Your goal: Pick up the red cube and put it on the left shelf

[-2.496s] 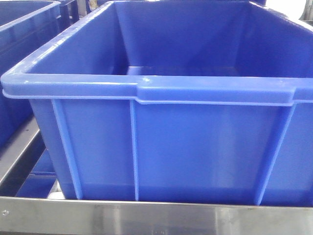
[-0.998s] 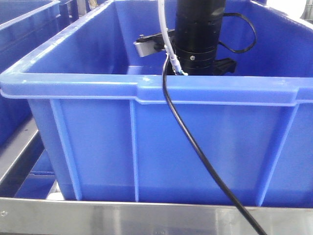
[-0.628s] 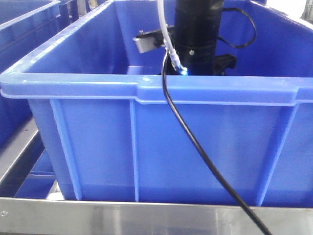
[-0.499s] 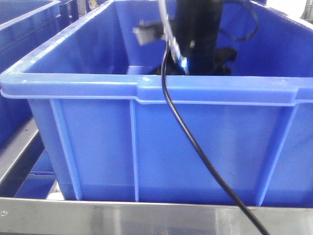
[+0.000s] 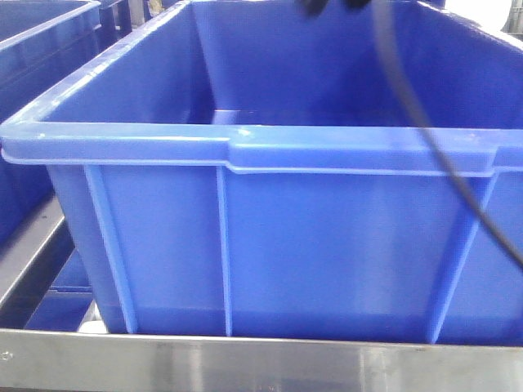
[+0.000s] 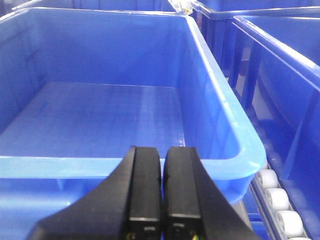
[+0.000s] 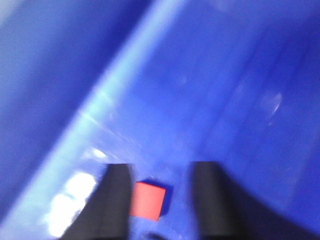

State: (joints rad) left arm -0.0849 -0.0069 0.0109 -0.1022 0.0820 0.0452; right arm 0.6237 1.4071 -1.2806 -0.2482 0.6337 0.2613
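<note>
Red cube [image 7: 147,200], small and flat-faced, lies on the floor of a royal-blue ribbed plastic crate [image 5: 270,237] on the steel-railed left shelf [image 5: 245,363], between the parted black fingers of the right gripper [image 7: 159,197], apparently let go there. Left gripper [image 6: 163,195], pressed closed on nothing, idles at a neighbouring crate's near rim.
</note>
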